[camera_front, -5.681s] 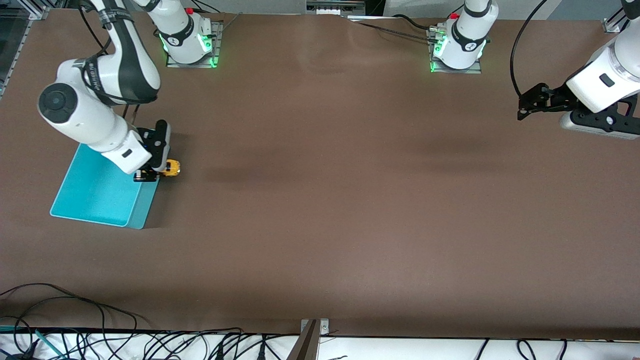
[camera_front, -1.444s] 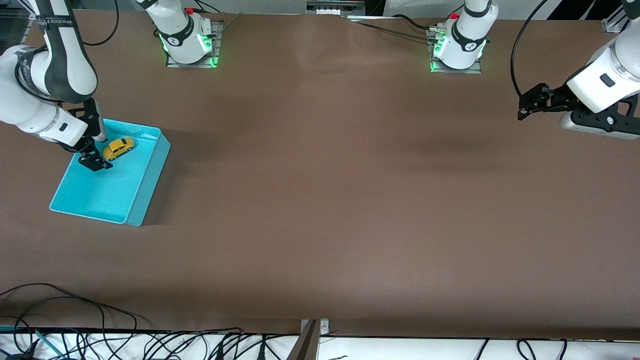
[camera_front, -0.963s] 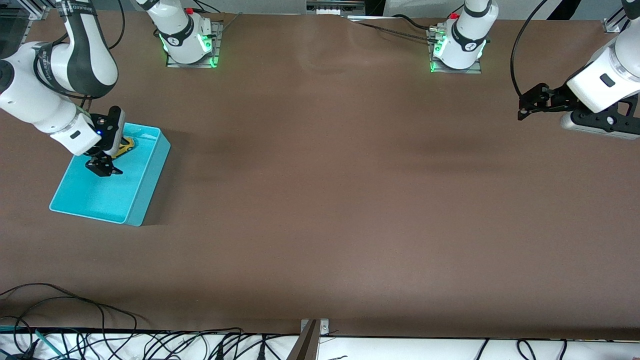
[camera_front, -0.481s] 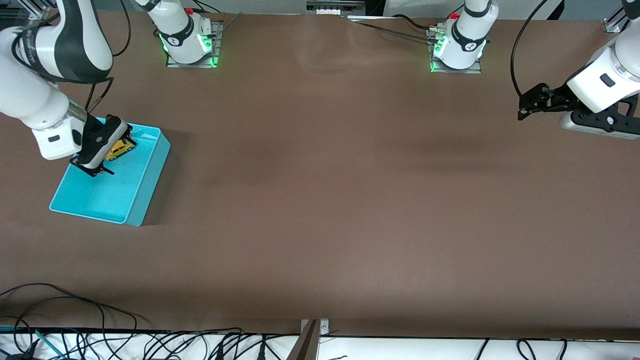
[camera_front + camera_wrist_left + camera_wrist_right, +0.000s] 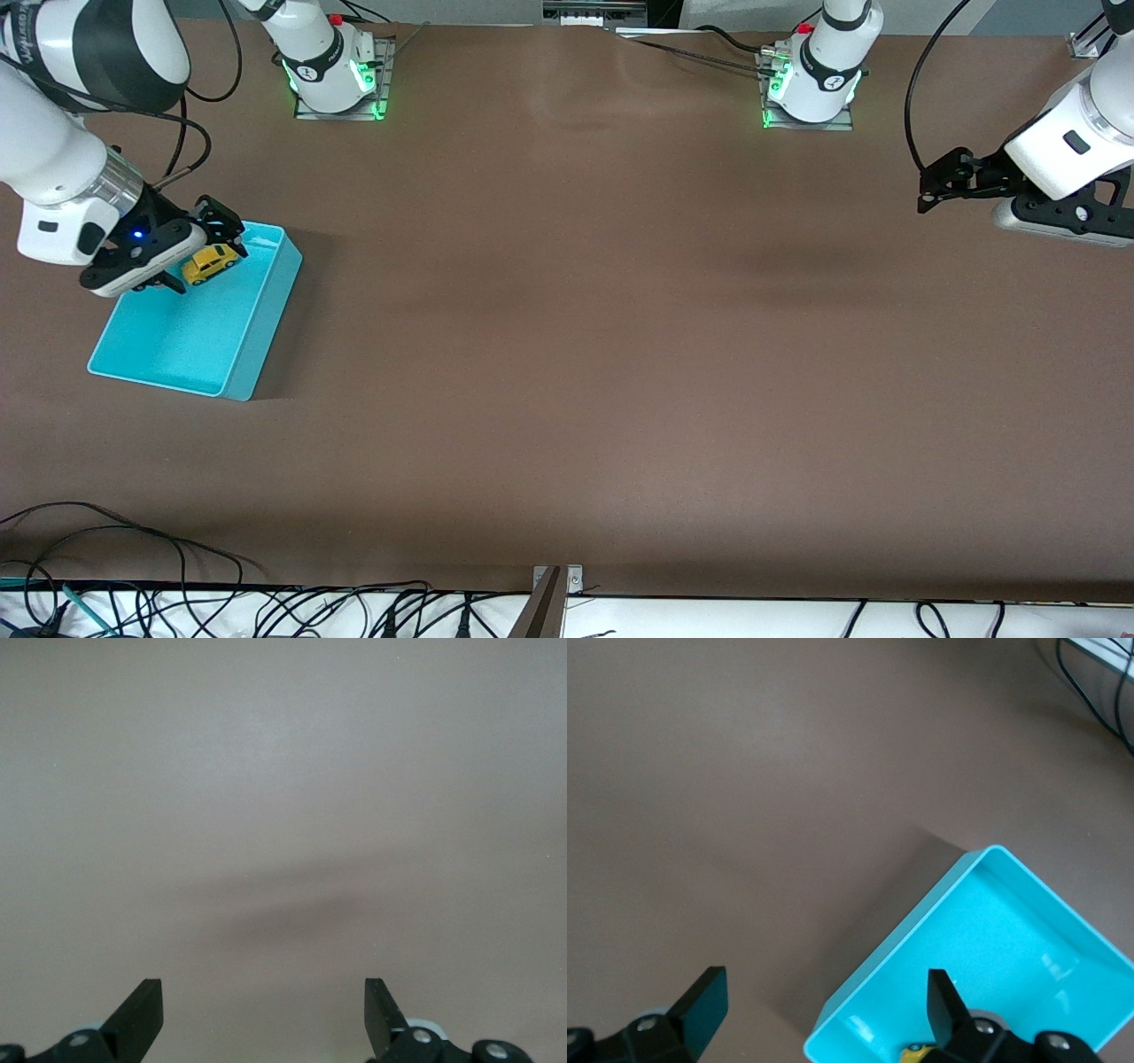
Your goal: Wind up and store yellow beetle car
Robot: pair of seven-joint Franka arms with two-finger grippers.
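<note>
Small yellow beetle toy car [image 5: 210,262] sits free inside the turquoise plastic bin [image 5: 257,341], directly beneath the right gripper [image 5: 205,250], whose fingers stand apart holding nothing; left gripper [image 5: 928,188], fingers likewise apart, waits over bare brown table [image 5: 620,354].

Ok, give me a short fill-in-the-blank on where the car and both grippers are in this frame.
1. The yellow beetle car lies inside the turquoise ____.
2. The right gripper, over the bin, has its jaws ____.
3. The left gripper waits at the left arm's end of the table, holding ____.

Missing words: bin; open; nothing
</note>
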